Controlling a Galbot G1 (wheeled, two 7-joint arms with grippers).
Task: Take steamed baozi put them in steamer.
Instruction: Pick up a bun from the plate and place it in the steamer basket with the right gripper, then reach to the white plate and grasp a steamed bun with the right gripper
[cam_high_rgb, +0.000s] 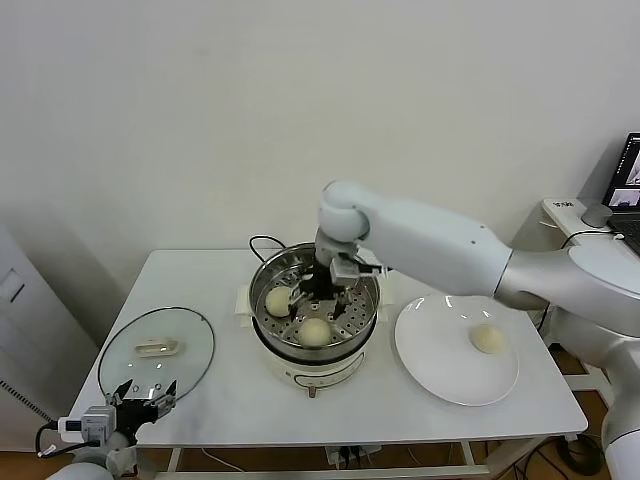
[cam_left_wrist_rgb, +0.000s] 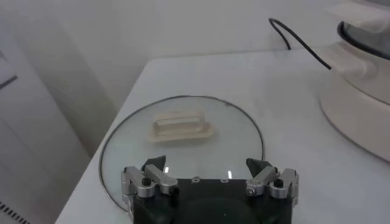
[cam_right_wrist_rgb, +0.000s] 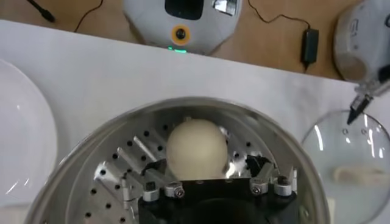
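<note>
The right gripper (cam_high_rgb: 318, 287) is seen at the centre of the head view, lowered inside the steamer (cam_high_rgb: 366, 330), with its fingers spread apart and nothing pinched between them. In the right wrist view a baozi (cam_right_wrist_rgb: 196, 148) lies on the perforated tray in the middle of the frame, just ahead of the open fingertips and apparently free of them. In the head view two baozi are visible in the pot, one at its left side (cam_high_rgb: 278, 301) and one toward the lower centre (cam_high_rgb: 315, 332); whether a further bun is hidden under the gripper cannot be told. One more baozi (cam_high_rgb: 488, 340) remains on the white plate (cam_high_rgb: 430, 362) at the right of the frame. The left gripper (cam_high_rgb: 142, 397) is parked at the lower left, fingers spread, above the near edge of the glass lid (cam_high_rgb: 190, 340). The chief risk is judged to lie in the withdrawal: the fingers sit close to soft dough, so a bun could be dragged, dented or rolled if the gripper is lifted at a slant, and the pot wall could be clipped by the wrist. Room on the tray is being used up, so the last bun could be set down on another. The black cord (cam_high_rgb: 262, 243) behind the pot could be snagged by the forearm.
</note>
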